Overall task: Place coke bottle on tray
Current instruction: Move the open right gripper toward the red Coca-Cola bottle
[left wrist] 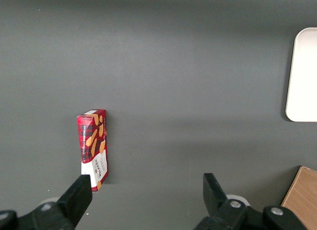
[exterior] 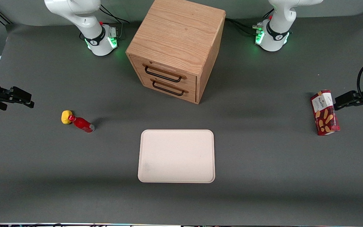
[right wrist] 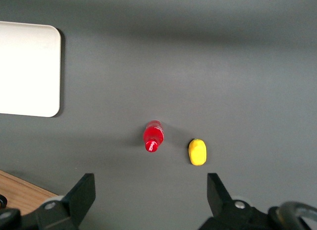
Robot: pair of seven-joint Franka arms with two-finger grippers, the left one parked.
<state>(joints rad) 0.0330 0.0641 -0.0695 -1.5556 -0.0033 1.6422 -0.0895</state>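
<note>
The right arm's gripper (exterior: 27, 100) hangs above the dark grey table (exterior: 263, 164) at the working arm's end, its jaws spread wide and holding nothing. The coke bottle (exterior: 82, 123) stands upright on the table, its red cap close beside a yellow lump (exterior: 66, 117) as the front view shows it, well apart from the gripper. The cream tray (exterior: 176, 156) lies bare, nearer the front camera than the wooden drawer cabinet (exterior: 176, 47). A red snack box (exterior: 325, 112) lies toward the parked arm's end
</note>
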